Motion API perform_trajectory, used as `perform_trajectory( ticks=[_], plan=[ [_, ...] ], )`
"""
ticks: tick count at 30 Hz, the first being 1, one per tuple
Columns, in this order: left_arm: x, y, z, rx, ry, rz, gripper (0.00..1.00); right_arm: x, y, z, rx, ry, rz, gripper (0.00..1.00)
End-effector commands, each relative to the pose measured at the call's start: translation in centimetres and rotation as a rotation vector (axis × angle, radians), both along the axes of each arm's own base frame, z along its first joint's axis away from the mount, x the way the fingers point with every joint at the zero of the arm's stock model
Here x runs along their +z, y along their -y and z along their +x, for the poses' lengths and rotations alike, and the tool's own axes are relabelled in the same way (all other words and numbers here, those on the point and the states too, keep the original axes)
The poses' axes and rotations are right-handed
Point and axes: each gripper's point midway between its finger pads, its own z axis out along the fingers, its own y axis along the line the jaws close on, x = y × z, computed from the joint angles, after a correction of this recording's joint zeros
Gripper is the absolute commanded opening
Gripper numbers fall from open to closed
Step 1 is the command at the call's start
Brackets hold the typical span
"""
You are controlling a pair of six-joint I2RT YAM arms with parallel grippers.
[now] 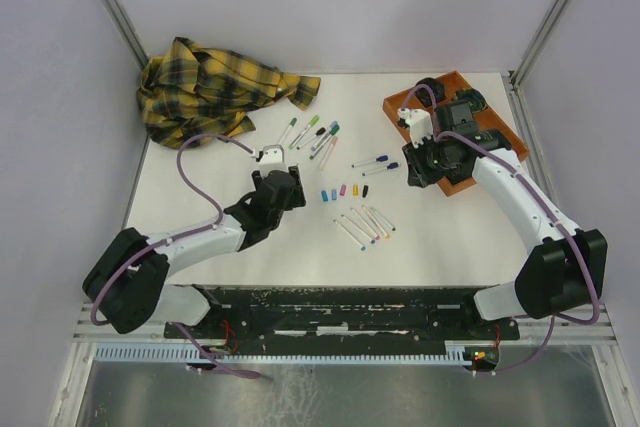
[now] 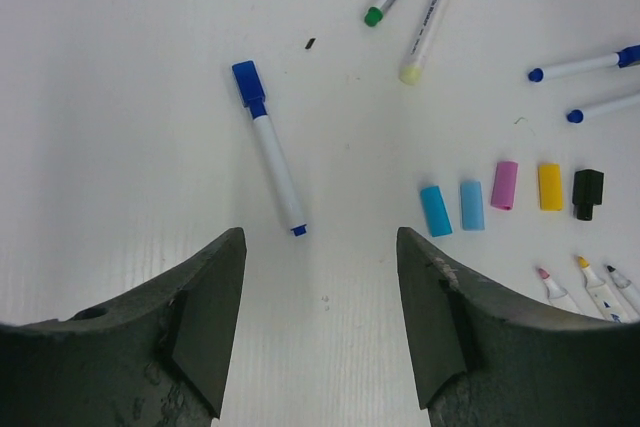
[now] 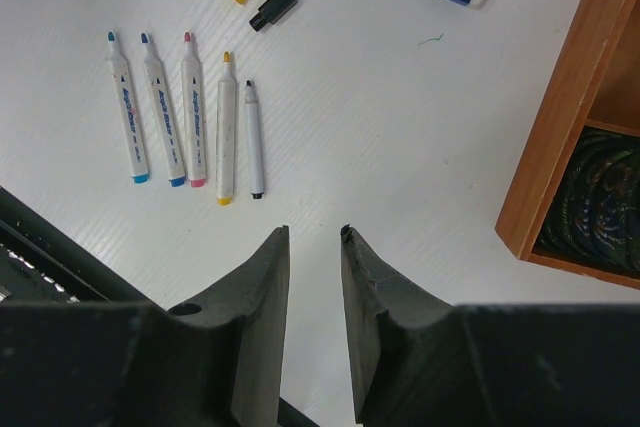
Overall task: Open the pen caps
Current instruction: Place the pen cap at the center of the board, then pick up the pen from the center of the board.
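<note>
The left tool [image 2: 320,239] was seen spread wide and grasping nothing, low over the tabletop [image 2: 120,127]. A capped blue pen [image 2: 275,162] lay just beyond its jaws, with the blue cap [image 2: 248,82] at the end away from them. That placement was judged to suit a pick of the barrel, so that the cap could be pulled by the other arm. The right tool [image 3: 315,237] was held with only a narrow gap between its jaws and nothing in it, over bare tabletop near the orange tray [image 3: 560,117]. It was judged to be waiting.

Five loose pen caps [image 2: 505,185], two in shades of blue, then pink, yellow and black, were laid in a neat row at mid-tabletop. Five uncapped pens [image 3: 190,107] were lined side by side just nearer. The sorting was judged deliberate, with finished work kept apart from the capped pens [image 1: 322,137] clustered farther left and from the two blue-capped ones [image 1: 370,160] to the right of the row. Much of the task was thus judged undone.

The tray, at the far right, was divided into compartments. A dark coiled round object [image 3: 595,197] was seen in one, and other dark items were partly hidden by the right arm. No pens or caps were seen in it. A yellow plaid shirt [image 1: 215,82] was heaped at the far left.
</note>
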Motion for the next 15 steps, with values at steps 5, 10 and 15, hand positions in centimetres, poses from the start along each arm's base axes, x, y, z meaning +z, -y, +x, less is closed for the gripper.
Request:
perform_trajectory(
  ticks=[5, 10, 15],
  plan=[
    [-0.5, -0.3, 1.0, 0.025, -0.056, -0.051, 0.68, 0.8, -0.2, 0.3, 0.020, 0.034, 0.015, 0.34],
    [-1.7, -0.5, 1.6, 0.040, -0.100, -0.022, 0.68, 0.8, -0.2, 0.2, 0.020, 0.034, 0.016, 0.34],
    [-2.7, -0.5, 2.6, 0.056, -0.145, 0.029, 0.68, 0.9, -0.2, 0.2, 0.023, 0.036, 0.016, 0.34]
  ],
)
